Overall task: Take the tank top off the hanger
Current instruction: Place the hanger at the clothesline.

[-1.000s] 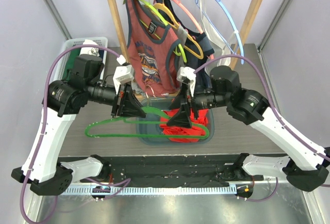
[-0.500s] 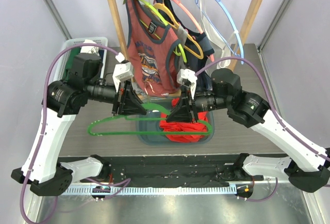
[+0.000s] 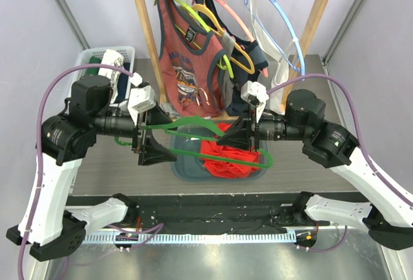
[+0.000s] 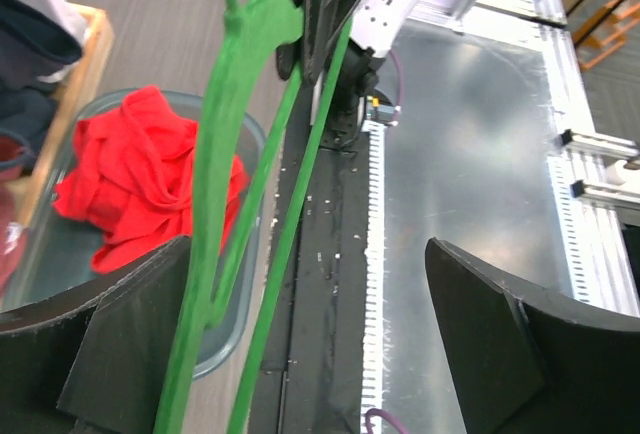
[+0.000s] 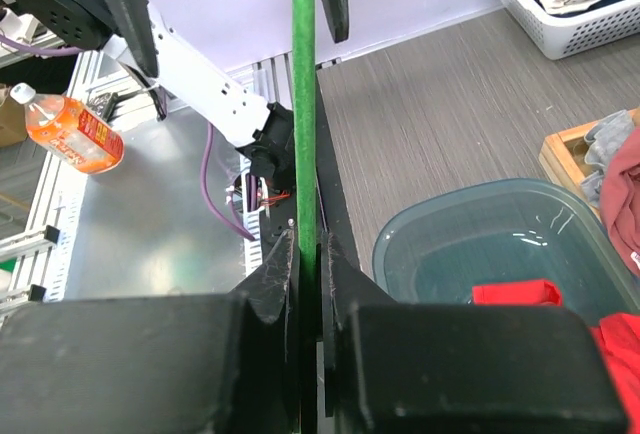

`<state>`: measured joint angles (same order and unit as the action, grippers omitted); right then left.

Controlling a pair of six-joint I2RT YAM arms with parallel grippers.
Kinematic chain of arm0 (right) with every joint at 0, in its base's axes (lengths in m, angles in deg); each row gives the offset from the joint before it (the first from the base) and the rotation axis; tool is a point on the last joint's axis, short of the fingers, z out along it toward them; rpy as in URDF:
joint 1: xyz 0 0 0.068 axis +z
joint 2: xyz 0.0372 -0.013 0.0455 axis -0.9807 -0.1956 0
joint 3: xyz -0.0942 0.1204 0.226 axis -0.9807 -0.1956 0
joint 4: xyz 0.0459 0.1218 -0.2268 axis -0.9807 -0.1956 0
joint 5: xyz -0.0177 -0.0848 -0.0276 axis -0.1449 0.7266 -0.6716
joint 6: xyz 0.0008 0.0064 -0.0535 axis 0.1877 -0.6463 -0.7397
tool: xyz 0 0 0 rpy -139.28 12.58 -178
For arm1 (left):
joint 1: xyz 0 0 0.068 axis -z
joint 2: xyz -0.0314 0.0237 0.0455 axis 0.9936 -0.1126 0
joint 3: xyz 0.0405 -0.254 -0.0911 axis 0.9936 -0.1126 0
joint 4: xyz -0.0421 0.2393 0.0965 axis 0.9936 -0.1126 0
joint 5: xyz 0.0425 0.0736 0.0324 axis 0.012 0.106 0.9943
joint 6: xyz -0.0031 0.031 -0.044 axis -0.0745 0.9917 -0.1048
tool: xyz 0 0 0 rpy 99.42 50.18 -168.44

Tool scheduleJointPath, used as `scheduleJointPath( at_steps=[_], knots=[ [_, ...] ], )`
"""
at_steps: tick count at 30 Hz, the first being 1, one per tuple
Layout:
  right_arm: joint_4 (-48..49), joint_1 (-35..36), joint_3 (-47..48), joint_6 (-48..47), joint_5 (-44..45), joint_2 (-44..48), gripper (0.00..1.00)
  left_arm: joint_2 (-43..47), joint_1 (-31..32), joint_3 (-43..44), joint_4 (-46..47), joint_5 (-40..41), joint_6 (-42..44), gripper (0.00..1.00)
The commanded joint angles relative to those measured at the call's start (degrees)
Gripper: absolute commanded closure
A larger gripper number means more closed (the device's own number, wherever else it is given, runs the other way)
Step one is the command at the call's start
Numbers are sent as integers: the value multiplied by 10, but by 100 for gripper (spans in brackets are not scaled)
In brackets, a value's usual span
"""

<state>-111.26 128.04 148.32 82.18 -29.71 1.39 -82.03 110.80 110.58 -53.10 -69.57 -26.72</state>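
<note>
**Q:** Since the previous panel, what do we see changed at left?
**A:** Our left gripper (image 3: 155, 143) has sprung wide and released the green plastic hanger (image 3: 187, 122), which now passes loosely between its fingers.
**Q:** Where do we find the garment?
**A:** The red tank top (image 3: 222, 159) lies crumpled in the translucent grey-blue plastic tub (image 3: 184, 170), apparently off the hanger. Our right gripper (image 3: 240, 139) is clamped narrow on the hanger's bar.
**Q:** Which step is this?
**A:** We judge the removal is done. Next we need only set the bare hanger aside.
</note>
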Motion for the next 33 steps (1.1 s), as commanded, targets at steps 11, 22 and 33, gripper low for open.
scheduleJointPath(
  at_steps=[11,22,33],
  knots=[
    [-75,-1,24,-15,32,54,99,53,2,-3,-41,59,70,0],
    [-169,-1,69,-50,51,79,99,45,2,-39,-45,87,114,0],
    [-193,-1,65,-113,76,71,99,-5,2,0,-112,50,147,42]
  ],
)
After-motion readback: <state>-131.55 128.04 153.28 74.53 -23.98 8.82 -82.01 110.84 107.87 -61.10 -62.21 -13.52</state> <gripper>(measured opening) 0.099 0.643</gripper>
